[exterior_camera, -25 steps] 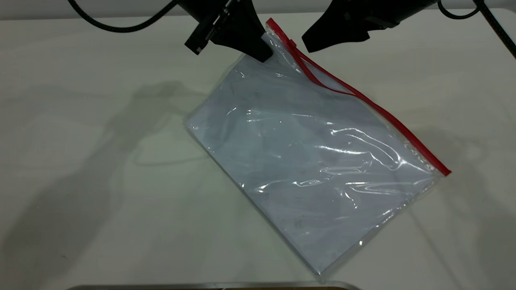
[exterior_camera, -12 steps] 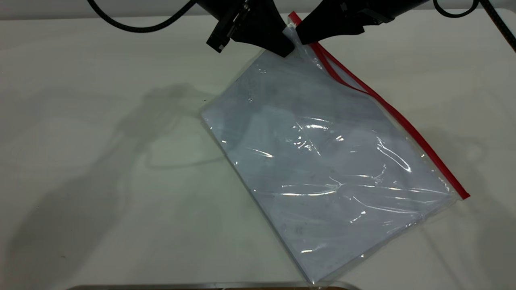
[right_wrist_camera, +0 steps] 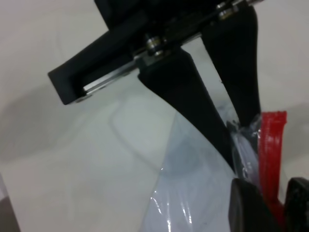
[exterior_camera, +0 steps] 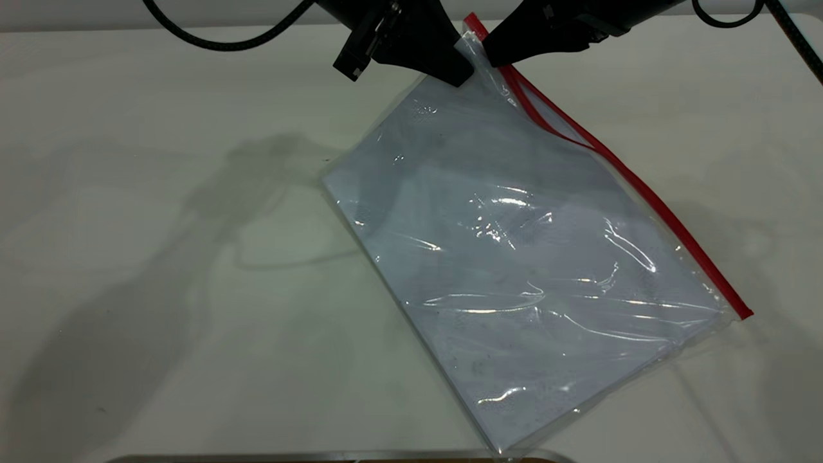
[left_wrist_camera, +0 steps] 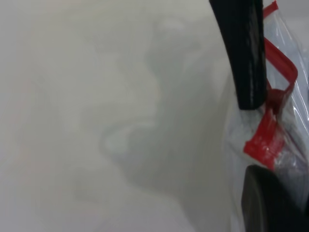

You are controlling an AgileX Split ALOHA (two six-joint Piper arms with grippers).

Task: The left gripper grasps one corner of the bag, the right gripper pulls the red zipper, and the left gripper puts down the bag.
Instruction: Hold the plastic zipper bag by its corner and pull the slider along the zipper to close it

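The bag (exterior_camera: 514, 257) is held up by one corner (exterior_camera: 468, 48), and its far lower part seems to rest on the table (exterior_camera: 128, 257). The left hand (exterior_camera: 464, 74) is closed on this corner, just beside the end of the red zipper (exterior_camera: 643, 193). The right hand (exterior_camera: 492, 54) is placed directly against the left hand, on the zipper side; in the right wrist view its fingers (right_wrist_camera: 251, 208) stand on both sides of the red strip, but whether they already press on it cannot be told.

The bag is judged to be light, thin and very soft. The plastic film is wrinkled below the left hand and looks smooth, so it is probably slippery. Only the paper sheets inside give it some flatness. The red strip is the stiffest part, and it is already bent and partly separated near the held corner. Hold is best taken on the small slider tab (left_wrist_camera: 263, 140), which is seen between the fingers in the left wrist view. A pull along the strip, away from the left hand, would be needed, and the corner could slip out if the pull is too strong.
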